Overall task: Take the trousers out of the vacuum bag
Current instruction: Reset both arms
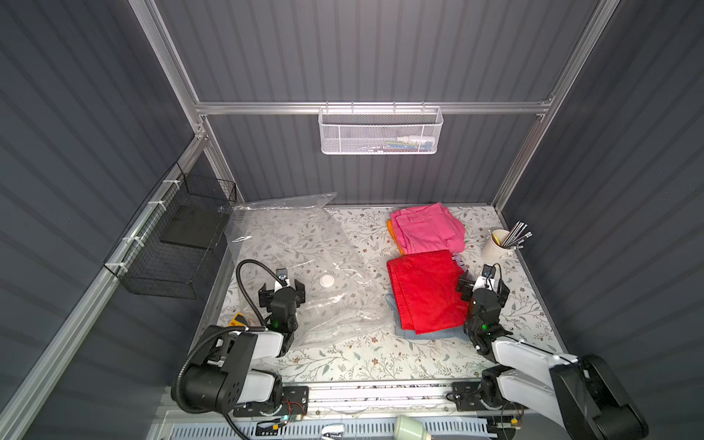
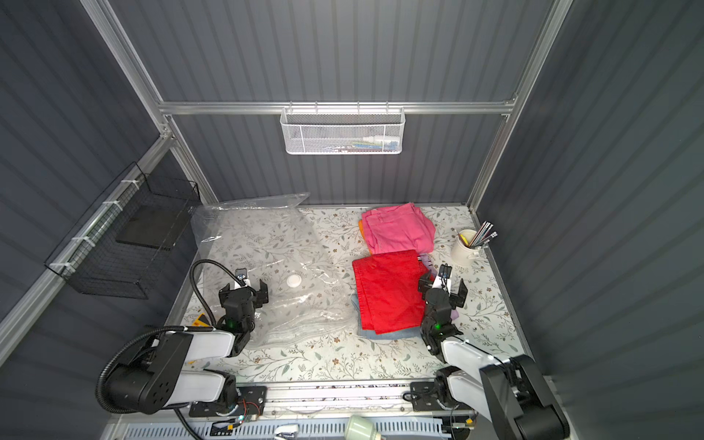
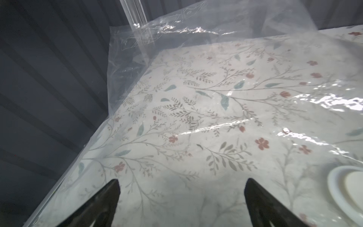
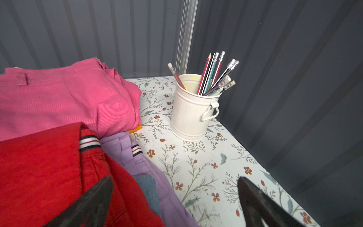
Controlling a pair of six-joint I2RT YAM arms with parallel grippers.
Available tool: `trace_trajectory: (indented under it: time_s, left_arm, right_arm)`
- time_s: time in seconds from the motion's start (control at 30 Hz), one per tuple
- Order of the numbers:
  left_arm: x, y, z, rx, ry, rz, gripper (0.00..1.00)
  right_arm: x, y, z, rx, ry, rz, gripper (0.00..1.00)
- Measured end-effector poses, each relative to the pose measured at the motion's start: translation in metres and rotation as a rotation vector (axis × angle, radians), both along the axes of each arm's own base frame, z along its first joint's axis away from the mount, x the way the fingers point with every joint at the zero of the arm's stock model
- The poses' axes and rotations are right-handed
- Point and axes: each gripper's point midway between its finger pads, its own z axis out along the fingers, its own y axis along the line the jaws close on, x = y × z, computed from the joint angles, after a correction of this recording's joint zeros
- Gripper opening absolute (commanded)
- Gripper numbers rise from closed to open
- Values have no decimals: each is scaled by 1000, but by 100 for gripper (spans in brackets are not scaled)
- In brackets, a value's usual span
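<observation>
The vacuum bag (image 1: 289,244) (image 3: 196,108) lies flat on the left half of the table, with nothing in it and its white valve (image 1: 327,281) facing up. All the trousers are outside it on the right. The hot pink pair (image 1: 428,228) rests on the orange pair (image 1: 392,232) at the back. The red pair (image 1: 424,289) (image 4: 39,173) covers the light blue (image 1: 426,333) and lilac (image 4: 137,157) pairs. My left gripper (image 1: 282,289) (image 3: 182,180) hangs open over the bag, left of the valve. My right gripper (image 1: 483,285) (image 4: 174,177) is open over the red pair's right edge, holding nothing.
A cream pot of pencils (image 1: 495,244) (image 4: 192,110) stands at the back right corner of the floral table (image 1: 362,362). A white mesh basket (image 1: 381,131) hangs on the back rail. A black wire basket (image 1: 179,244) hangs on the left wall. Dark walls close three sides.
</observation>
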Motion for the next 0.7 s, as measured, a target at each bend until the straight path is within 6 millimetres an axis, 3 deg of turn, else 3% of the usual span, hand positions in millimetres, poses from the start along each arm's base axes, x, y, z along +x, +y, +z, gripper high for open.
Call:
trace_trajectory:
  time_s: [0.23,0.3,0.37,0.4,0.6,0.7]
  left_arm:
    - [36,19,15,-110,-102,-12,100]
    - [40,18,0,-123,-113,-29,100]
    - [33,14,-27,-134,-33,-49,100]
    - [32,13,-29,-136,-22,-52,100]
    - [49,6,-10,-151,-79,-89,100]
    - [49,6,-10,-151,-79,-89,100]
  right_arm:
    - [22,-7,-10,33,-53,71,99]
    - [27,-4,-8,47,-62,109,99]
    - [36,-1,-5,56,-73,139,99]
    - [40,1,-4,59,-74,150,99]
    - [47,5,3,71,-92,179,99]
    - [46,6,1,71,-88,183,99]
